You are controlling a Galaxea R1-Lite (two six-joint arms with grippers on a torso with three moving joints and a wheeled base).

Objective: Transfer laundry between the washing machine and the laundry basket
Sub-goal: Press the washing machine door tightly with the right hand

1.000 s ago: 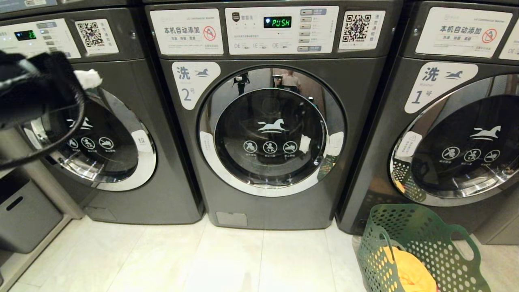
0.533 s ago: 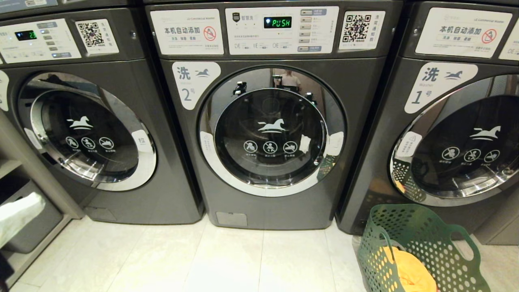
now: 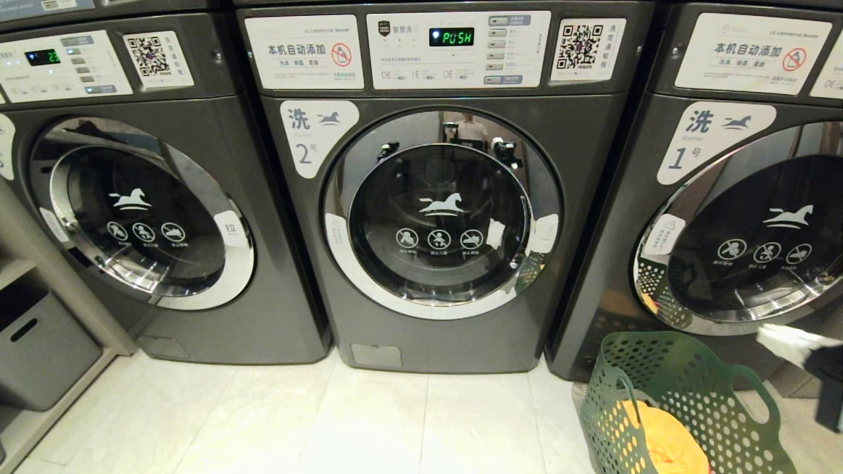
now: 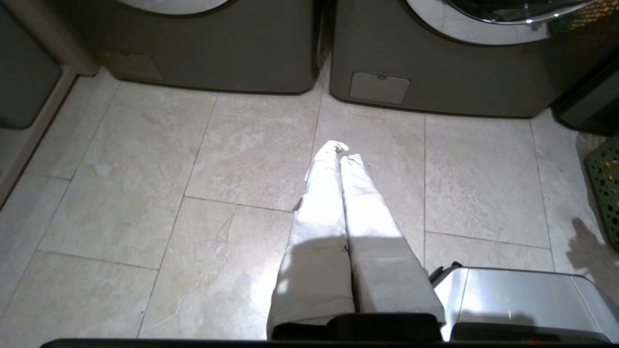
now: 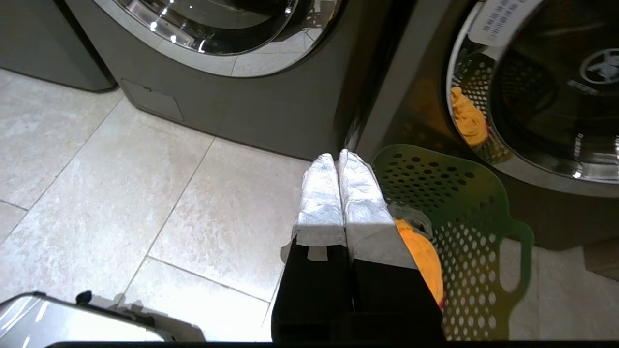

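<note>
Tiled floor fronts washer 2 (image 3: pixel 435 217), door closed, basket (image 3: pixel 685 401) with yellow laundry (image 3: pixel 665 441) right of it; my right gripper (image 5: pixel 338 157) and left gripper (image 4: pixel 341 149), pinched empty, could snag basket holes.

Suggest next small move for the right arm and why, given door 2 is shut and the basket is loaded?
Probably move the right gripper toward the handle on the right edge of washer 2's door, to open it. The gripper's fingers are pressed together, empty, above the laundry basket's rim, with the orange-yellow garment just below. The washing machine door is closed, so it needs opening first. The left gripper hangs shut over bare floor.
</note>
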